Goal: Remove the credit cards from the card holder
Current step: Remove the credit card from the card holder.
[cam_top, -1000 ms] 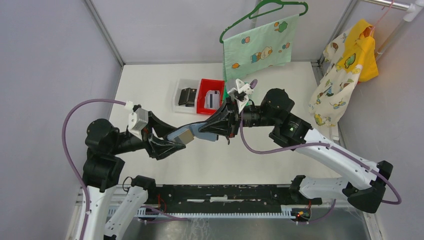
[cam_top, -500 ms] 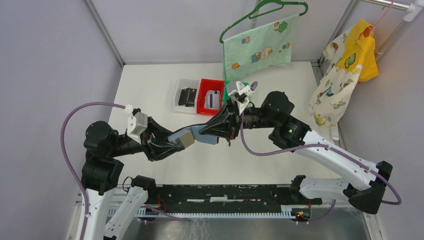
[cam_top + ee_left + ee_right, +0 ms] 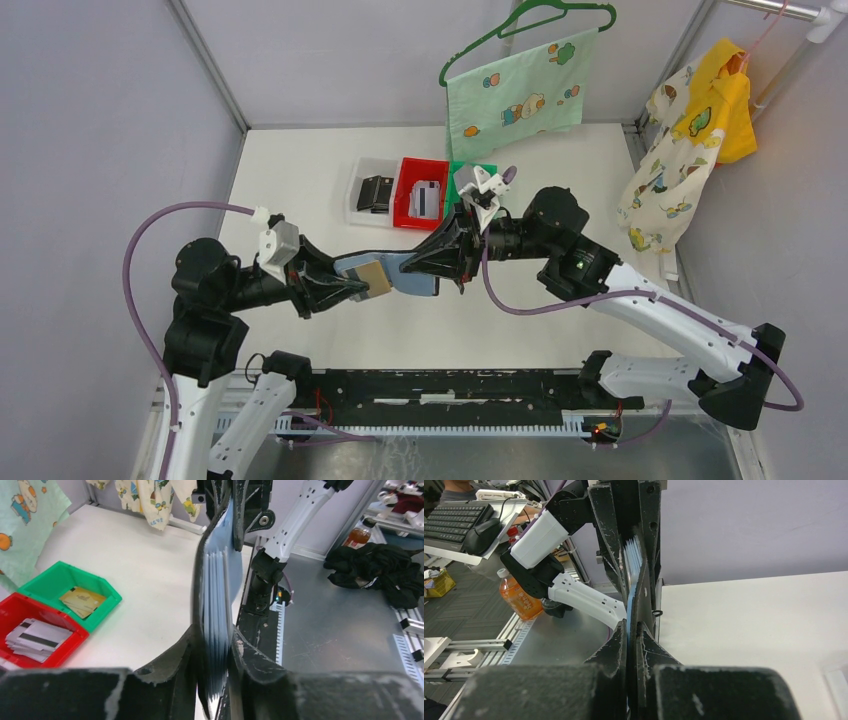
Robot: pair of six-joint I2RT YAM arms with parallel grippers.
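Observation:
The card holder (image 3: 405,275) hangs in mid air between both arms, opened out with its grey-blue lining up. A tan credit card (image 3: 375,278) shows at its left end, right at the tips of my left gripper (image 3: 360,285). In the left wrist view the card holder (image 3: 217,595) is edge-on, its layered pockets pinched between the fingers of my left gripper (image 3: 215,647). My right gripper (image 3: 425,262) is shut on the holder's right flap. The right wrist view shows that thin flap (image 3: 631,580) clamped in the right gripper (image 3: 631,635).
On the table behind stand a clear bin (image 3: 372,192) with black items, a red bin (image 3: 420,195) with whitish cards (image 3: 35,639), and a green bin (image 3: 70,587) with tan cards (image 3: 82,600). Patterned cloths hang at the back (image 3: 515,95) and right (image 3: 690,140).
The left gripper's jaws have closed in on the holder's left end. The holder and both grippers have hardly moved.

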